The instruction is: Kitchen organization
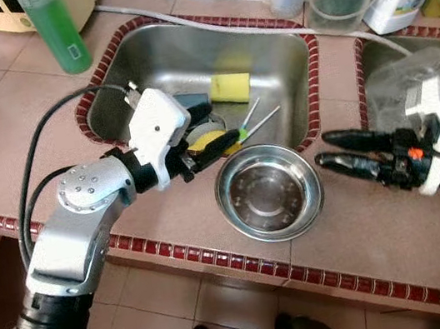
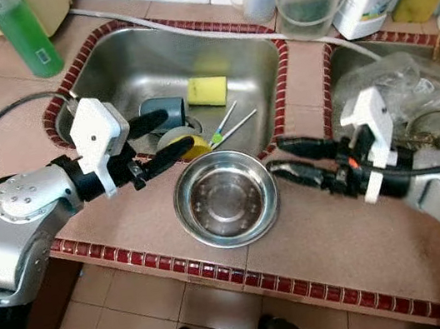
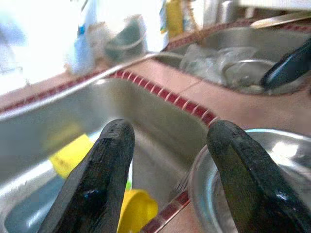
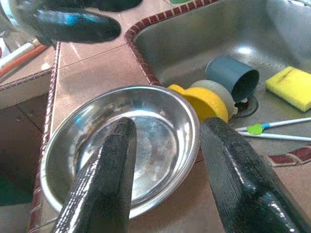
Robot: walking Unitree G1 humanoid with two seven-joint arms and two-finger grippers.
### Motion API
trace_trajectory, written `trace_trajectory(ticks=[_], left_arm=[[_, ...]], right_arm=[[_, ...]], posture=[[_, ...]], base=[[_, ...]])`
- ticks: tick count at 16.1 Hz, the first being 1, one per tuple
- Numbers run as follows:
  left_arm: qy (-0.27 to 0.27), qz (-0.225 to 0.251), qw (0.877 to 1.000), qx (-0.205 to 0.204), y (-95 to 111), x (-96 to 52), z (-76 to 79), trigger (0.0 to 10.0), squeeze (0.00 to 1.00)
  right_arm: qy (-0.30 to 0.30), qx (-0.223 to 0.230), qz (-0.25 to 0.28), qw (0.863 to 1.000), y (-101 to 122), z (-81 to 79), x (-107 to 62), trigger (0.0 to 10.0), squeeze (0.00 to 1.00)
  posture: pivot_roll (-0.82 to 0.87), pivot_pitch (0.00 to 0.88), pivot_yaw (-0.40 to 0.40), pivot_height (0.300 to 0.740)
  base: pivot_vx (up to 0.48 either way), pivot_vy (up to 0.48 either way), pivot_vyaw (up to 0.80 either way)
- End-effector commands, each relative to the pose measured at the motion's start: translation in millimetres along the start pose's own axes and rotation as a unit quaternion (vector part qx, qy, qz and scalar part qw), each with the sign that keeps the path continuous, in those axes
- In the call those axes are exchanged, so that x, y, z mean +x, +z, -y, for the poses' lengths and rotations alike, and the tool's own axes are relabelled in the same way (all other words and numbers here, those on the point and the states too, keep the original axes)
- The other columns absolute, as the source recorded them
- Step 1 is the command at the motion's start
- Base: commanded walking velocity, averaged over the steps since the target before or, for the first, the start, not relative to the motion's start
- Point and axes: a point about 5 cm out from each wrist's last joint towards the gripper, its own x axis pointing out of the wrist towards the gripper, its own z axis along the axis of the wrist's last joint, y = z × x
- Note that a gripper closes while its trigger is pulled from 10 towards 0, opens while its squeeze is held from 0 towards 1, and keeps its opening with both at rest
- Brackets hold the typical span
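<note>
**Steel bowl flanked by two open grippers, not yet taken**

Steel bowl [image 1: 269, 193] resting on the tiled counter [image 1: 357, 226], its far rim overhanging the near edge of the sink [image 1: 268, 47]; judged as the approach step, with no grasp made; left gripper [image 1: 203, 138] poised over the sink's near edge, just beside the bowl's left rim, fingers spread and holding nothing; right gripper [image 1: 338, 151] close to the bowl's right rim, fingers parted, likewise empty, aimed across the bowl in the right wrist view; yellow cup [image 4: 201, 103], grey cup [image 4: 219, 92] and blue cup [image 4: 233, 76] lying in the sink beyond the bowl, with a yellow sponge [image 1: 230, 88] farther back; next move probably calling for one finger over the thin rim and one under, then a firm pinch; slippery metal, likely to tip if caught shallow.
</note>
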Motion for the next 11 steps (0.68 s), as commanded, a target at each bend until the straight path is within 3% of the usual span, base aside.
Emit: trace_trajectory(ticks=[1, 2, 5, 8, 9, 11], left_arm=[[-0.027, -0.001, 0.999, 0.023, 2, -1.7, 10.0, 10.0, 0.00], [-0.030, 0.004, 0.999, 0.022, 5, -1.9, 12.5, 10.0, 0.00], [-0.038, 0.028, 0.999, 0.020, 20, -0.6, 18.4, 10.0, 0.00], [-0.058, 0.048, 0.996, 0.046, 38, 0.4, 30.9, 10.0, 0.00], [-0.061, 0.054, 0.996, 0.046, 41, 0.2, 33.2, 10.0, 0.00], [-0.063, 0.058, 0.996, 0.034, 45, 0.6, 40.0, 10.0, 0.00]], right_arm=[[0.019, 0.002, -0.005, 1.000, 0, -5.7, -1.5, 10.0, 0.00], [0.026, 0.012, -0.004, 1.000, -4, -6.3, -0.6, 10.0, 1.00], [0.005, 0.027, 0.000, 1.000, -10, 0.2, 3.9, 10.0, 1.00], [-0.027, 0.025, 0.000, 0.999, -19, 14.5, 12.7, 10.0, 1.00], [-0.030, 0.025, -0.002, 0.999, -21, 16.7, 14.7, 10.0, 0.00], [-0.027, 0.048, 0.001, 0.998, -28, 24.1, 26.2, 10.0, 0.00]], posture=[[-0.12, 0.189, -0.036, 0.740], [-0.11, 0.190, -0.039, 0.740], [-0.10, 0.192, -0.048, 0.740], [-0.09, 0.194, -0.053, 0.740], [-0.09, 0.194, -0.054, 0.740], [-0.07, 0.196, -0.059, 0.740]], base=[[0.000, 0.000, 0.00], [0.000, 0.000, 0.00], [0.000, 0.000, 0.00], [0.000, 0.000, 0.00], [0.000, 0.000, 0.00], [0.000, 0.000, 0.00]])
